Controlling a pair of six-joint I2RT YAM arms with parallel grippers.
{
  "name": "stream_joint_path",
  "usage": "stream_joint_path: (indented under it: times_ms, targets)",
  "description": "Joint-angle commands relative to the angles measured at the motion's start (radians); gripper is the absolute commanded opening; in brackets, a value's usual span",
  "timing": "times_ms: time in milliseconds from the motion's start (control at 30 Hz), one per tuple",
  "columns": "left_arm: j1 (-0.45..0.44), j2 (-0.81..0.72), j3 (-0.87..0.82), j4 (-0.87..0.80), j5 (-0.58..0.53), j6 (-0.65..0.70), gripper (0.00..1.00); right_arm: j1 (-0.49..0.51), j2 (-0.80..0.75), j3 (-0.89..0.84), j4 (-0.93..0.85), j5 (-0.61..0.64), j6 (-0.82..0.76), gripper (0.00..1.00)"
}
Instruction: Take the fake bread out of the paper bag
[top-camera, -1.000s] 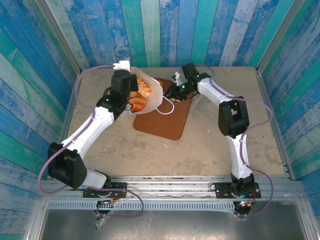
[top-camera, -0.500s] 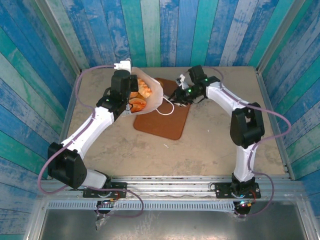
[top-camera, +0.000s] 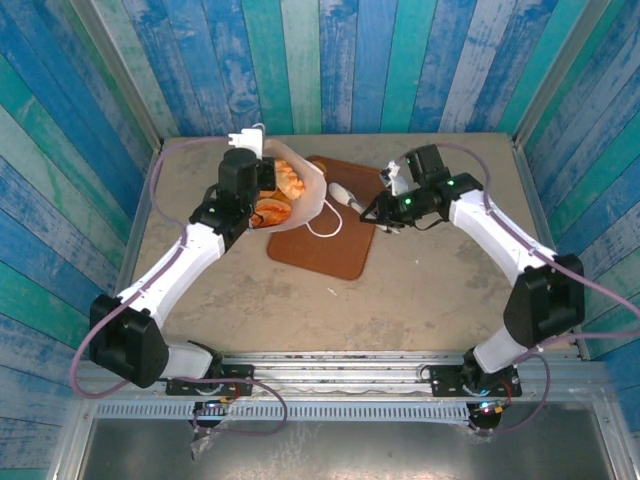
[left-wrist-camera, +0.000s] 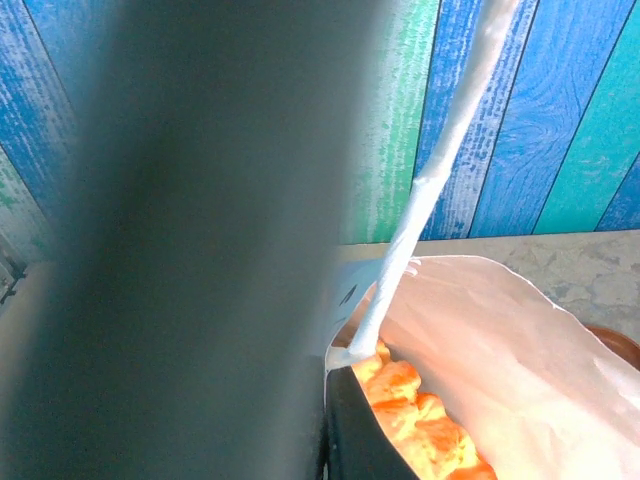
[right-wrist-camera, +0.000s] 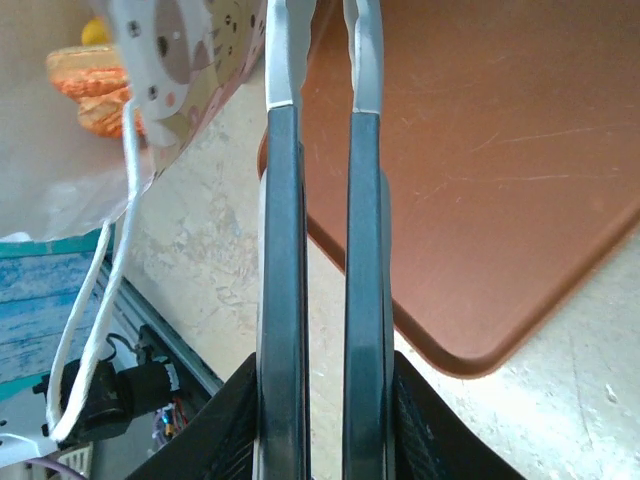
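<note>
Since a second ago your right arm has swung out from the far part of the brown tray (top-camera: 330, 250). Its right pincer (top-camera: 370, 213) now hangs over the tray's right edge, clear of the bag. Its fingers are parallel with a narrow gap, and the wrist view shows a pair of tongs between them.

Where it was, the pale head of the tongs now shows over the far half of the tray. Its long axis runs diagonally, from the far left down toward the right edge. It is not one of the loaves.

The paper bag (top-camera: 305, 190) and your left arm have hardly moved. The bag leans over the tray's far left corner, with its printed base toward the tray and its mouth opening up and away to the left. One cord handle (top-camera: 322, 226) is looped on the tray. The fake bread (top-camera: 285, 180) is piled orange inside the bag. Your left pincer (top-camera: 262, 190) is pinched on the rim farthest from the tray.
</note>
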Motion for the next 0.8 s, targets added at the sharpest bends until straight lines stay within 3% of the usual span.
stream_joint_path:
  times_ms: [0,333,767]
  targets:
    - [0.001,-0.063,-0.023,0.039,0.019,0.026,0.00,-0.002,-0.081,-0.004,-0.051,0.064,-0.015,0.32]
    - [0.001,-0.068,-0.062,0.067,0.099,0.054,0.00,0.079,-0.181,0.117,-0.179,0.132,-0.010,0.33]
    - [0.000,-0.051,-0.050,0.066,0.136,0.047,0.01,0.235,-0.140,0.216,-0.229,0.168,-0.020,0.34]
